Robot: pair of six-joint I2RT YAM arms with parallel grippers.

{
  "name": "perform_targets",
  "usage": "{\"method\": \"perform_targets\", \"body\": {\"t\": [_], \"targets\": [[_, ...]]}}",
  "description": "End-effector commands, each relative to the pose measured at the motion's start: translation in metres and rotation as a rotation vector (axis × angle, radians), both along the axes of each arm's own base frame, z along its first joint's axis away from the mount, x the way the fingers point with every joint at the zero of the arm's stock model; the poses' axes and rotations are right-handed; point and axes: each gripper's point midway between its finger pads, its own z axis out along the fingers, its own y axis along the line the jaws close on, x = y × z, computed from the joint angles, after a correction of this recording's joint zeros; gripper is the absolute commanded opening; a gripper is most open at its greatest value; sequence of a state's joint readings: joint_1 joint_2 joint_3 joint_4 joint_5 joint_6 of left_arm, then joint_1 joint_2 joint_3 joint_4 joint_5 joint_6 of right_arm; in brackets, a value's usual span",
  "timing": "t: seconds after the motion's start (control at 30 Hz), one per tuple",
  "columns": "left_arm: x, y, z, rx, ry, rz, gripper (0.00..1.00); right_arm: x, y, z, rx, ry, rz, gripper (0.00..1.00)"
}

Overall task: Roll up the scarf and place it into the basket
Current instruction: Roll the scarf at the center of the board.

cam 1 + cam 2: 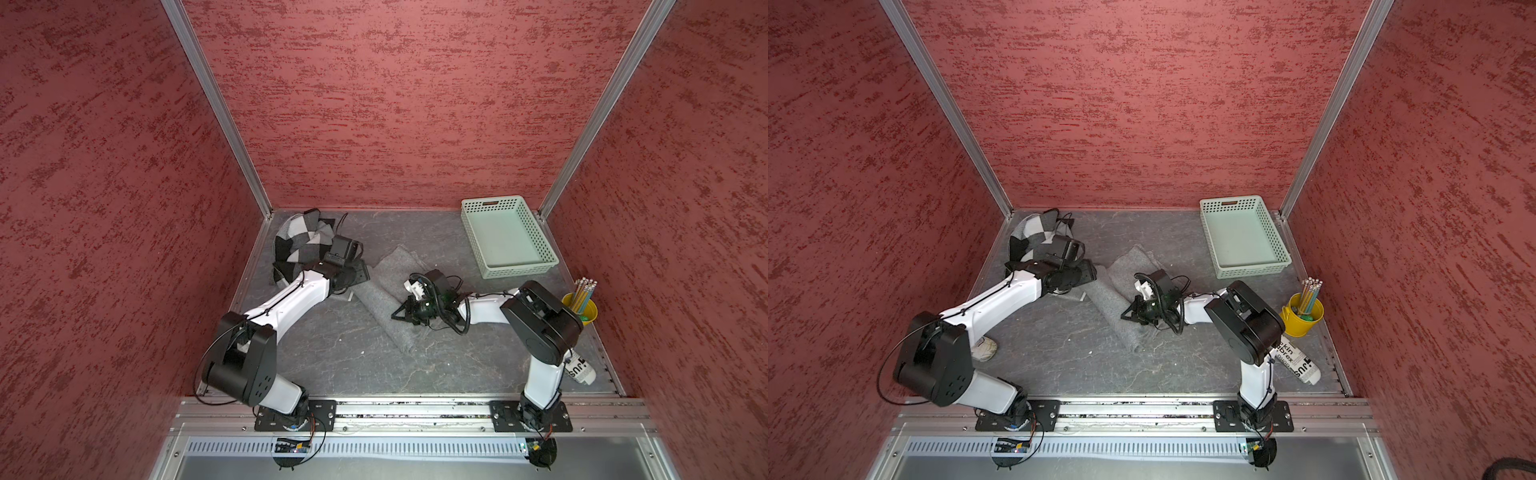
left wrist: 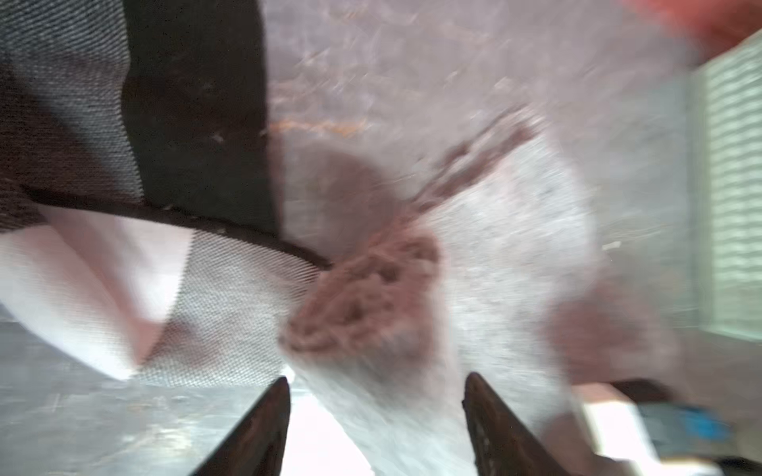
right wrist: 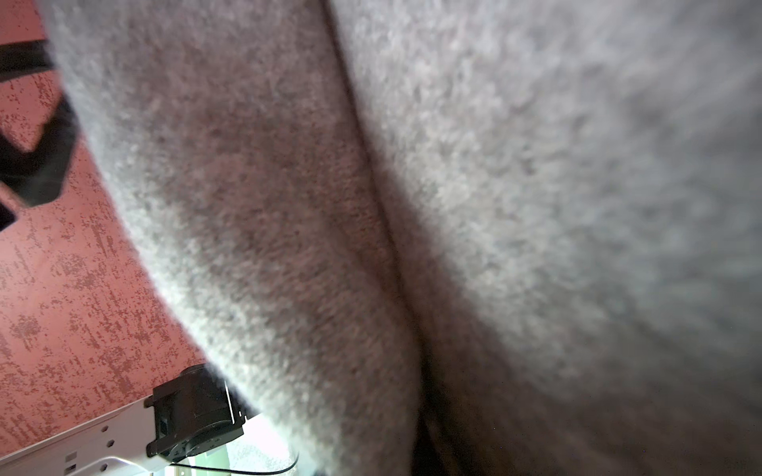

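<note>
My left fingers [image 2: 264,432] stand partly open, straddling one end of the grey scarf [image 2: 495,247]. My right fingers [image 1: 405,312] are closed at its middle; whether they pinch it I cannot tell. The scarf lies folded over, diagonal across the bench [image 1: 332,353] at frame centre. The basket [image 1: 519,270] sits apart, upper right; a checked cloth [image 1: 299,241] lies upper left.
</note>
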State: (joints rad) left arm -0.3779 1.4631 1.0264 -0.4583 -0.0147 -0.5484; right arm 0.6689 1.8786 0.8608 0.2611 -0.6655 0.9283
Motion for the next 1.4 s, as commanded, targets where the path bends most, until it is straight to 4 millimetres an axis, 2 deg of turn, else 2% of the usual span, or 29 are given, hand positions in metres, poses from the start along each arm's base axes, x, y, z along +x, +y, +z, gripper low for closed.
{"method": "perform_targets", "body": {"t": [0.0,0.07,0.17,0.27,0.33,0.43,0.53,0.6,0.77,0.83,0.93,1.03,1.1,1.2,1.37], "targets": [[-0.013,-0.033,0.002,-0.136,0.006,-0.116,0.51,0.006,-0.014,-0.022,-0.066,0.042,-0.073,0.03],[-0.019,-0.048,-0.004,-0.175,0.030,-0.147,0.43,0.007,-0.015,-0.019,-0.072,0.034,-0.072,0.05],[-0.023,-0.069,-0.014,-0.226,0.050,-0.188,0.41,0.007,-0.015,-0.016,-0.076,0.018,-0.067,0.08],[-0.016,-0.077,-0.032,-0.253,0.069,-0.188,0.36,0.008,-0.017,-0.010,-0.091,-0.009,-0.061,0.12],[-0.007,-0.081,-0.042,-0.277,0.079,-0.184,0.32,0.010,-0.020,-0.004,-0.112,-0.039,-0.055,0.19],[0.008,-0.081,-0.057,-0.308,0.095,-0.160,0.26,0.013,-0.028,0.012,-0.168,-0.115,-0.057,0.33],[0.015,-0.074,-0.068,-0.299,0.114,-0.133,0.25,0.016,-0.042,0.033,-0.277,-0.215,-0.071,0.48],[0.017,-0.071,-0.071,-0.290,0.124,-0.129,0.24,0.017,-0.053,0.048,-0.363,-0.284,-0.083,0.55],[0.018,-0.073,-0.080,-0.289,0.149,-0.137,0.25,0.016,-0.076,0.080,-0.634,-0.461,-0.128,0.59],[0.017,-0.075,-0.084,-0.297,0.165,-0.139,0.25,0.010,-0.063,0.092,-0.666,-0.541,-0.091,0.58],[0.017,-0.076,-0.088,-0.304,0.178,-0.134,0.25,-0.006,-0.030,0.100,-0.692,-0.655,0.010,0.56],[0.018,-0.077,-0.091,-0.307,0.188,-0.134,0.25,-0.022,-0.001,0.090,-0.747,-0.733,0.127,0.57],[0.018,-0.078,-0.092,-0.306,0.193,-0.135,0.25,-0.027,0.007,0.075,-0.802,-0.756,0.178,0.60],[0.018,-0.078,-0.093,-0.306,0.198,-0.138,0.25,-0.023,0.001,0.053,-0.896,-0.775,0.198,0.67],[0.019,-0.079,-0.094,-0.304,0.206,-0.141,0.25,-0.014,-0.013,0.028,-1.000,-0.826,0.222,0.79]]}}
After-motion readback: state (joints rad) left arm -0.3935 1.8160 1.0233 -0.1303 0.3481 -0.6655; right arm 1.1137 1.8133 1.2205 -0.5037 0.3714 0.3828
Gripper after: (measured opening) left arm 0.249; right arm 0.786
